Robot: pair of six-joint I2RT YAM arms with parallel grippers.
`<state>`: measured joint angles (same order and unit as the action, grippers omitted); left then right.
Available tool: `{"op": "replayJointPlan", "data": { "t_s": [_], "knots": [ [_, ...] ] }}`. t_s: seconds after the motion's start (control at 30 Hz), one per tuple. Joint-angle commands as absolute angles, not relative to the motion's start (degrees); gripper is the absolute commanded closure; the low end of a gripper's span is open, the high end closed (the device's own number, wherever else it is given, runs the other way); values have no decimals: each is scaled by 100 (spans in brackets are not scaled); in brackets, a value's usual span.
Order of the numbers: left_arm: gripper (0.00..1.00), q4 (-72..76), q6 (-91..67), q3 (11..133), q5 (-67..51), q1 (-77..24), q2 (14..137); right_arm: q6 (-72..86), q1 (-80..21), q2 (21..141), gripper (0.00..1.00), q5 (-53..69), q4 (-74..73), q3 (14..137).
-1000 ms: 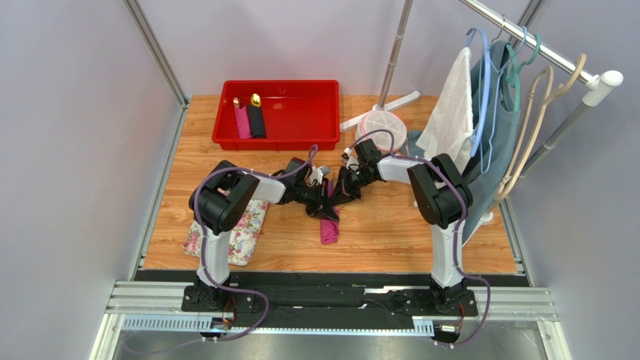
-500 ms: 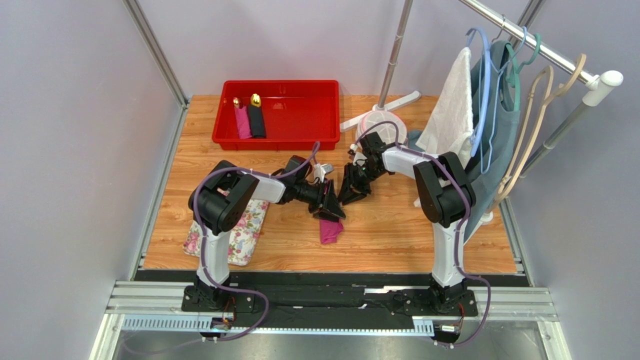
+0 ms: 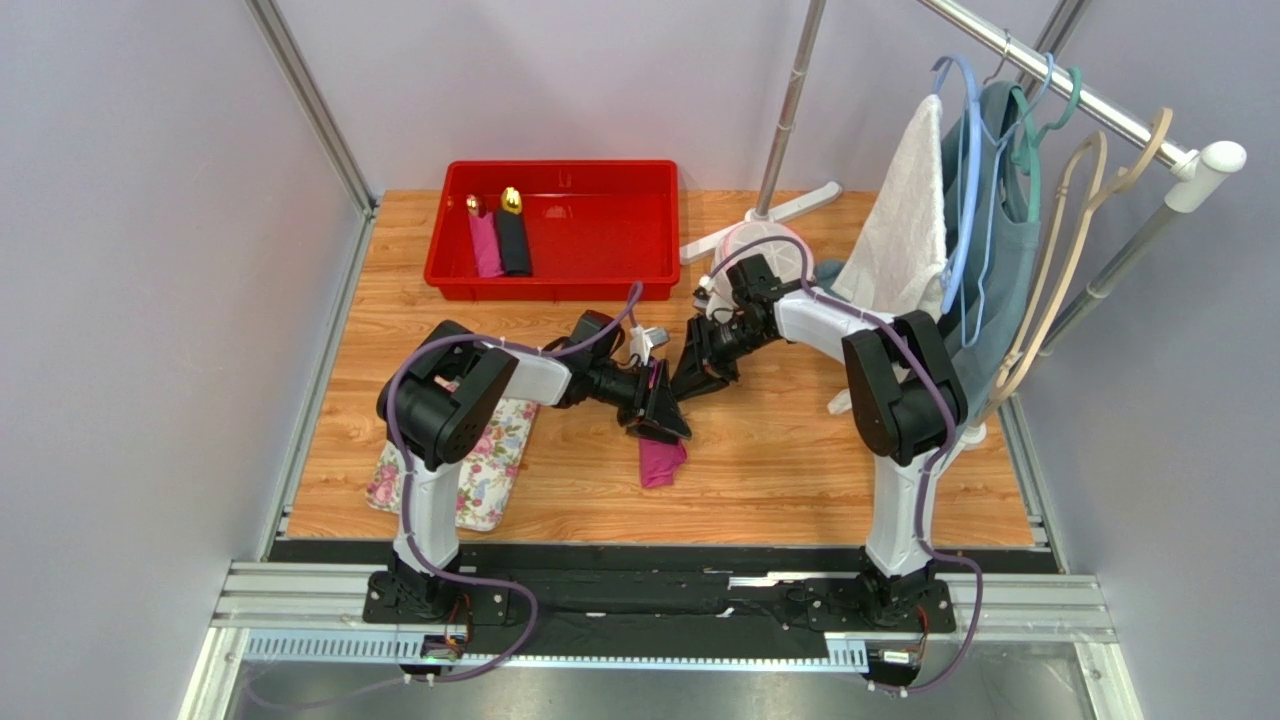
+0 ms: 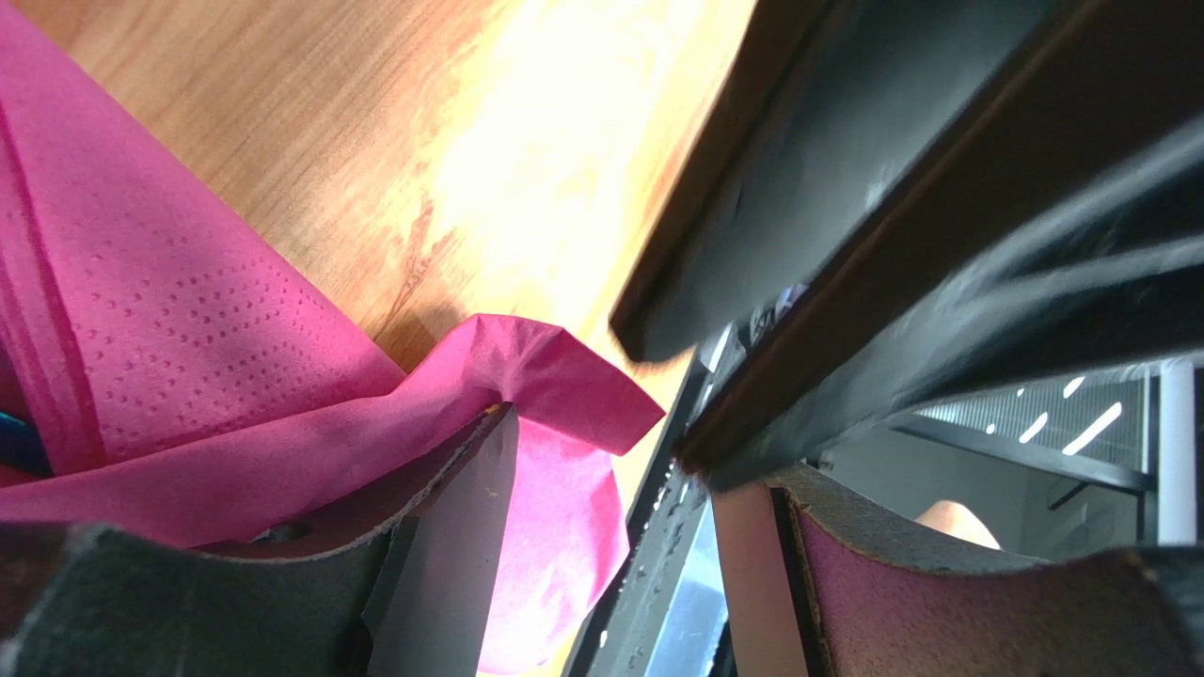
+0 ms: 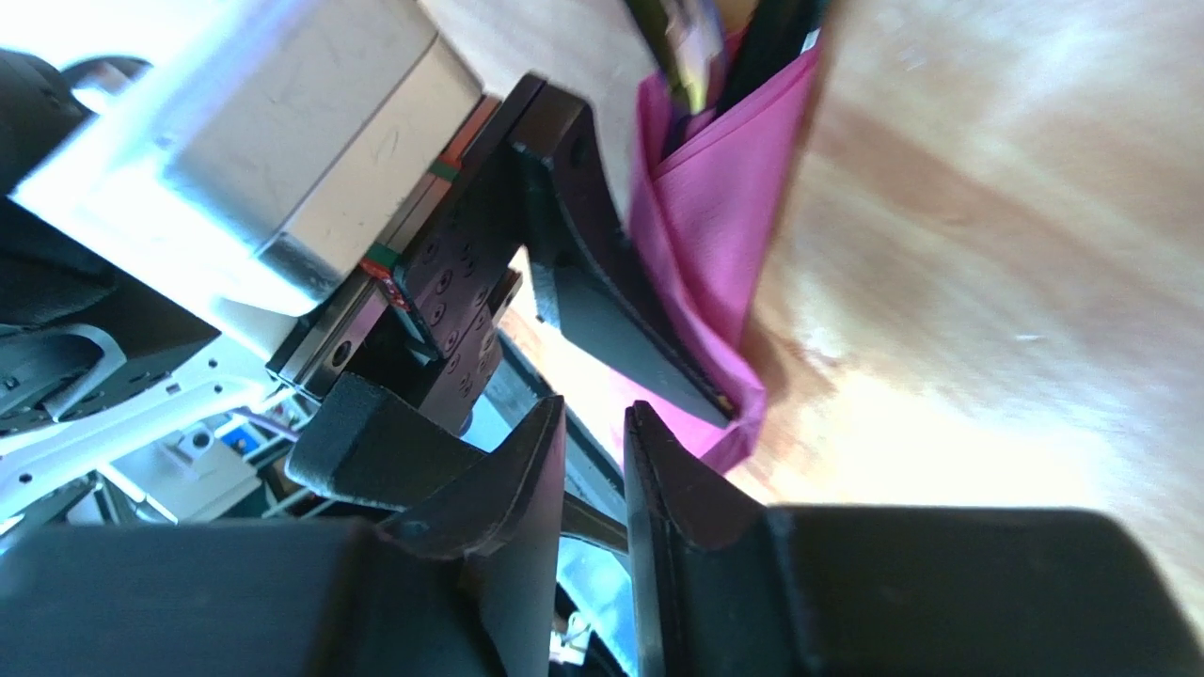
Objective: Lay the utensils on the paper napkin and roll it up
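Left gripper (image 4: pixel 622 550) gapes wide, one finger beneath the crumpled magenta-pink paper napkin (image 4: pixel 170 367); right gripper (image 5: pixel 594 466), nearly closed, holds nothing beside it; only the right wrist view shows dark utensil handles (image 5: pixel 770 35) inside the fold.

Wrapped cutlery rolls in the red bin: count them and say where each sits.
2, both in the left part of the red plastic bin: the pink gold-headed roll and the black gold-headed roll beside it, to its right. Nothing appears hidden there.

napkin (image 3: pixel 658 458) mid-table, under left end effector (image 3: pixel 661 408) | floral cloth (image 3: pixel 484 458) left | tray (image 3: pixel 556 228) behind
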<state>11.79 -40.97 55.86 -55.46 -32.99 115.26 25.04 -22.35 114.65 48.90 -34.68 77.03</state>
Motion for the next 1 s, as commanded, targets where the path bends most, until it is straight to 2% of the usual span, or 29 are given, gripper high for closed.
{"op": "replayJointPlan", "data": {
  "t_s": [0.0,0.3,0.6,0.73,0.97],
  "knots": [
    [36,721,-3472,5467,-4834,-3278,11672,2514,-2460,11408,77,5168,-3480,7647],
    [37,686,-3366,5502,-4799,-3278,11593,1837,-2540,11522,86,4387,-3955,7225],
    [37,756,-3410,5520,-4956,-3278,11330,1556,-2558,11715,86,3384,-4061,7093],
    [39,730,-3463,5520,-5167,-3278,10856,1538,-2566,11821,87,3156,-4060,7101],
    [52,492,-3480,5318,-5695,-3270,10117,1573,-2602,11830,88,2944,-4043,7102]
  ]
}}
